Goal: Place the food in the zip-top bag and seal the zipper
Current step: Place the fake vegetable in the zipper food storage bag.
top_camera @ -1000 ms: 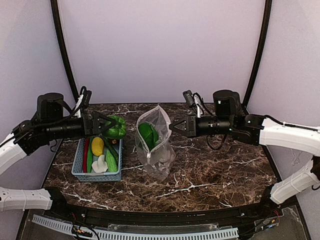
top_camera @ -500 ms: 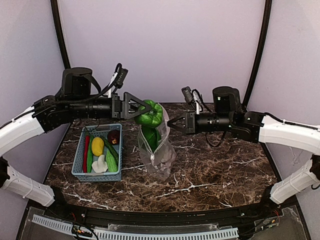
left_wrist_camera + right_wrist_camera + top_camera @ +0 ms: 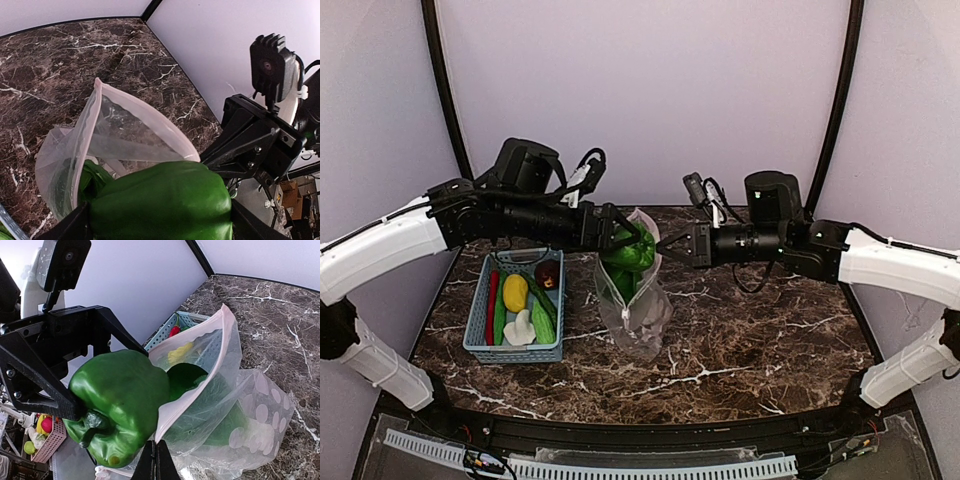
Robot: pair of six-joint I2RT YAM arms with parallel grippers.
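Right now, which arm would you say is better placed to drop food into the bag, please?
Left: the left pincer holds the glossy green toy pepper at the clear plastic bag's open mouth, while the right pincer pinches the bag's rim.

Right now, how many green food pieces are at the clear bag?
2: a green pepper in the left claw at the bag mouth, and another green piece already inside the bag. Others may be hidden.

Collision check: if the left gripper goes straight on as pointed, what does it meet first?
Probably the bag: the left gripper holds the pepper at its open mouth. The right gripper, pinching the far rim, sits just beyond; depth is unclear.
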